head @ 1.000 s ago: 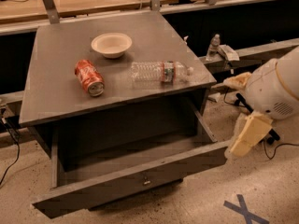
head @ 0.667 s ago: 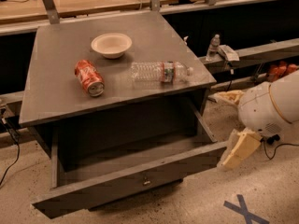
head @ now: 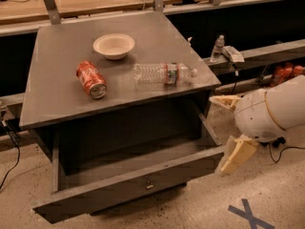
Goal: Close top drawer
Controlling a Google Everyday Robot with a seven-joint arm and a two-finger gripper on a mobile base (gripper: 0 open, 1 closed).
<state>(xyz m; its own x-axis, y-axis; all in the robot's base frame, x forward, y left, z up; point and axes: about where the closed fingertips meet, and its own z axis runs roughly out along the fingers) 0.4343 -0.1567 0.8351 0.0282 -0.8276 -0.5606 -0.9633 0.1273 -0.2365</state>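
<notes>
The top drawer (head: 109, 194) of the dark-grey cabinet stands pulled far out, its inside dark and seemingly empty. Its flat front panel has one small metal knob (head: 149, 185) at centre. My gripper (head: 230, 129) is at the right, just beside the drawer's right front corner. Its two cream fingers are spread apart, one finger (head: 237, 156) touching or nearly touching the end of the front panel, the other higher up by the drawer's side. It holds nothing. The white rounded arm (head: 271, 109) is behind it.
On the cabinet top (head: 57, 94) lie a red soda can (head: 91, 79) on its side, a white bowl (head: 114, 46) and a clear water bottle (head: 163, 73) on its side. A small bottle (head: 217, 47) stands on a ledge at the right. Blue tape marks an X (head: 249, 213) on the floor.
My gripper and arm have moved down and left, closer to the drawer's right front corner. The drawer has not visibly moved.
</notes>
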